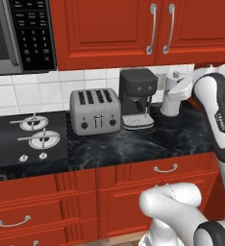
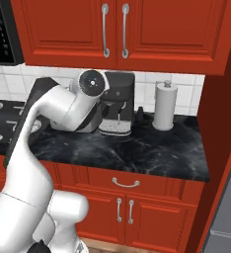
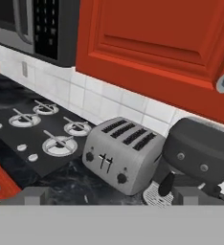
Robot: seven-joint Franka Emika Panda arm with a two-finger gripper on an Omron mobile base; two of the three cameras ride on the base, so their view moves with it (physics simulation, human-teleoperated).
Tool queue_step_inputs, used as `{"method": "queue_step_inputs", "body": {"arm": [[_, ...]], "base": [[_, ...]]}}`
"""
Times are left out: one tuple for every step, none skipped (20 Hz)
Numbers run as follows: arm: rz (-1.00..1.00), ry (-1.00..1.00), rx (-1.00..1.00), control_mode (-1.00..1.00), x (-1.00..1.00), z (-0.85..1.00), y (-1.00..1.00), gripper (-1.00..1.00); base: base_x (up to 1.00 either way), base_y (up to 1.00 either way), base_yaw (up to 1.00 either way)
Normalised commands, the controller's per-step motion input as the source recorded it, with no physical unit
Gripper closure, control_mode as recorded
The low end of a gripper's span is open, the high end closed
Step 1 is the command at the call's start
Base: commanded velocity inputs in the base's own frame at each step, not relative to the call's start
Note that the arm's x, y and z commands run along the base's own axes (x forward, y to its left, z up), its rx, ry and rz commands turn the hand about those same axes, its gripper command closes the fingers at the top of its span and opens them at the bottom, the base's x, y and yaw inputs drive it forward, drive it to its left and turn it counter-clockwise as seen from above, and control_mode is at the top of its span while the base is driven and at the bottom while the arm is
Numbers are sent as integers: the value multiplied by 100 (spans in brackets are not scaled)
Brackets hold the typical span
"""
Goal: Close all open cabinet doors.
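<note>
**A:** What's the room like?

**B:** A kitchen: black marble counter [image 1: 148,141] with red cabinets above and below, white tile behind. A stove [image 1: 23,139] sits at the left, a microwave [image 1: 18,33] hangs above it, then come a steel toaster [image 1: 95,111], a dark coffee maker [image 1: 137,93] and a paper towel roll [image 2: 165,106] at the far right.

**A:** And the cabinet doors?

**B:** The upper pair [image 1: 109,31] hangs above the toaster and coffee maker, handles side by side; a lower pair [image 2: 137,217] sits under the counter. All four look flush with their frames. In the right base view a tall red panel [image 2: 223,123] runs down the right edge; it may be an open door seen edge-on, but it's cut off, so I can't say.

**A:** How would a door handle?

**B:** I'd judge it rigid and light on its hinges, with a glossy, slippery face. Push flat on the panel near the handle side, far from the hinge, rather than gripping the thin curved bar.

**A:** The gripper?

**B:** The gripper [image 3: 111,195] stands with its fingers wide apart and nothing between them, facing the toaster and stove.
</note>
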Motion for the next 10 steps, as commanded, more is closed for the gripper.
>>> {"method": "queue_step_inputs", "body": {"arm": [[-12,0,0,-100,-20,0,0,-100],[-13,0,0,-100,-21,0,0,-100],[-14,0,0,-100,-24,0,0,-100],[-16,0,0,-100,-29,0,0,-100],[-17,0,0,-100,-34,0,0,-100],[-18,0,0,-100,-34,0,0,-100],[-19,0,0,-100,-32,0,1,-100],[-20,0,0,-100,-34,0,3,-100],[-21,0,0,-100,-36,0,4,-100],[-23,0,0,-100,-41,0,4,-100]], "base": [[0,0,0],[0,0,0],[0,0,0],[0,0,0],[0,0,0],[0,0,0],[0,0,0],[0,0,0],[0,0,0],[0,0,0]]}}
